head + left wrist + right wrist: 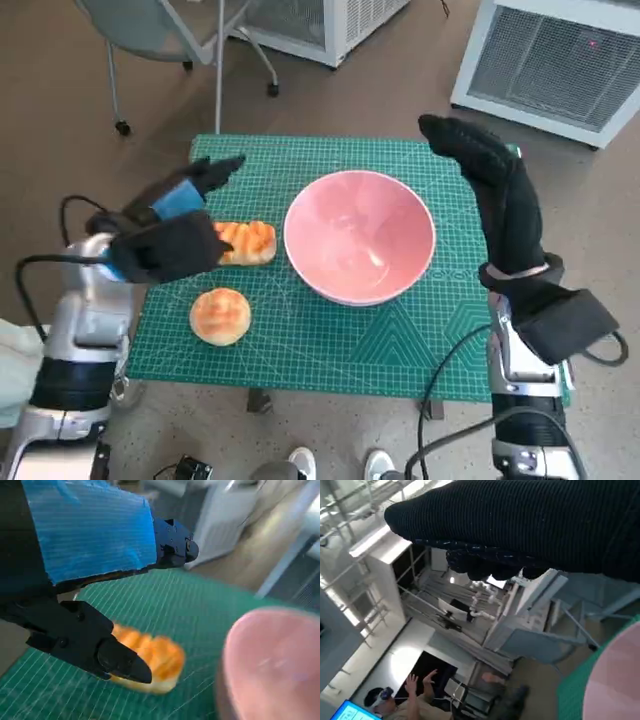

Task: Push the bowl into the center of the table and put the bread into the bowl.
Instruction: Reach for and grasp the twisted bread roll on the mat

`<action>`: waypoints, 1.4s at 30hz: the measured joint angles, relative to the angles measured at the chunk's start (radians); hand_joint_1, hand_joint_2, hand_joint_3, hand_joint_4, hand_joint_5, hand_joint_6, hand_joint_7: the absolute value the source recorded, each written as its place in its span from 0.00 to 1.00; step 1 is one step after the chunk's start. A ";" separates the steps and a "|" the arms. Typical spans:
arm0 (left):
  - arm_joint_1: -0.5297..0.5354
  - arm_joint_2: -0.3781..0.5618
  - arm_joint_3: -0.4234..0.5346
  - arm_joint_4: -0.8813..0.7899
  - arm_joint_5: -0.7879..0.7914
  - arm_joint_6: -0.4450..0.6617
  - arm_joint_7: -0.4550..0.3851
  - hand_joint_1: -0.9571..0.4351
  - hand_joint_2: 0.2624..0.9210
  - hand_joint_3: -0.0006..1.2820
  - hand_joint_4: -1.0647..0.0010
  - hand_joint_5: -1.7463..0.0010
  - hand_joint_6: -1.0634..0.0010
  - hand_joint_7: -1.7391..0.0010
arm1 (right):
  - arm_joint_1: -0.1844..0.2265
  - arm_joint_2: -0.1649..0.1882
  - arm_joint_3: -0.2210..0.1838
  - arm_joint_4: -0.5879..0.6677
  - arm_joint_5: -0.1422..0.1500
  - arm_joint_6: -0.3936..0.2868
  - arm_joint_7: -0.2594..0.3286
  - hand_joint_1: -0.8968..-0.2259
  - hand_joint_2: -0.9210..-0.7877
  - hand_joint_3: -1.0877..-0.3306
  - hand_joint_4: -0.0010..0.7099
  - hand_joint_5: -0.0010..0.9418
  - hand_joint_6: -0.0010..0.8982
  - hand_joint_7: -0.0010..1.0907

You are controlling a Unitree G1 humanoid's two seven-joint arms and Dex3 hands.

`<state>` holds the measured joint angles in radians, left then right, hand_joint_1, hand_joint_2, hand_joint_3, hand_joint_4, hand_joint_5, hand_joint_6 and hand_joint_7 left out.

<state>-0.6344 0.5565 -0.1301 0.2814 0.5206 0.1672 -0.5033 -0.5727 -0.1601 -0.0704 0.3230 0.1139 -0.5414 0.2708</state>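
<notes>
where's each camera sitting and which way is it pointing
Head view: on the robot's head, looking steeply down at the green mat, pink bowl and both hands.
Left wrist view: behind the left hand, facing the long bread; its fingers show.
Right wrist view: behind the right hand, facing out into the room.
All three views share the bowl.

a pink bowl (360, 236) stands upright and empty near the middle of the tabletop, a little toward its right edge; a long, golden, ridged bread (246, 242) lies flat just beside the bowl's left rim; a round, golden bread roll (220, 316) lies nearer the tabletop's front left corner, apart from both.
</notes>
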 measured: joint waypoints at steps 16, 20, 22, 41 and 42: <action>-0.194 -0.088 -0.209 0.426 0.098 -0.016 0.073 0.58 0.71 0.01 0.86 0.99 0.70 0.99 | -0.010 0.006 0.000 0.013 0.005 -0.006 0.014 0.26 0.00 0.43 0.25 0.00 0.00 0.51; -0.224 -0.123 -0.236 0.530 0.097 -0.041 0.089 0.60 0.71 0.01 0.84 0.99 0.70 0.99 | -0.009 0.006 0.000 0.013 0.010 -0.006 0.016 0.26 0.00 0.43 0.25 0.00 0.00 0.51; -0.238 -0.139 -0.249 0.582 0.097 -0.053 0.100 0.61 0.72 0.01 0.82 0.99 0.69 0.99 | -0.009 0.006 0.000 0.012 0.010 -0.006 0.018 0.26 0.00 0.43 0.25 0.00 0.00 0.51; -0.317 -0.163 -0.346 0.814 0.152 -0.211 0.349 0.70 0.99 0.04 0.35 0.27 0.32 0.47 | 0.006 0.006 0.000 -0.030 0.032 0.008 0.022 0.23 0.00 0.43 0.25 0.00 0.00 0.51; -0.317 -0.159 -0.346 0.811 0.152 -0.216 0.349 0.69 0.99 0.04 0.35 0.27 0.32 0.46 | 0.007 0.006 0.000 -0.033 0.035 0.008 0.022 0.23 0.00 0.43 0.25 0.00 0.00 0.51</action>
<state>-0.9518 0.3975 -0.4762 1.0920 0.6730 -0.0488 -0.1546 -0.5653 -0.1537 -0.0702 0.2899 0.1488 -0.5330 0.2927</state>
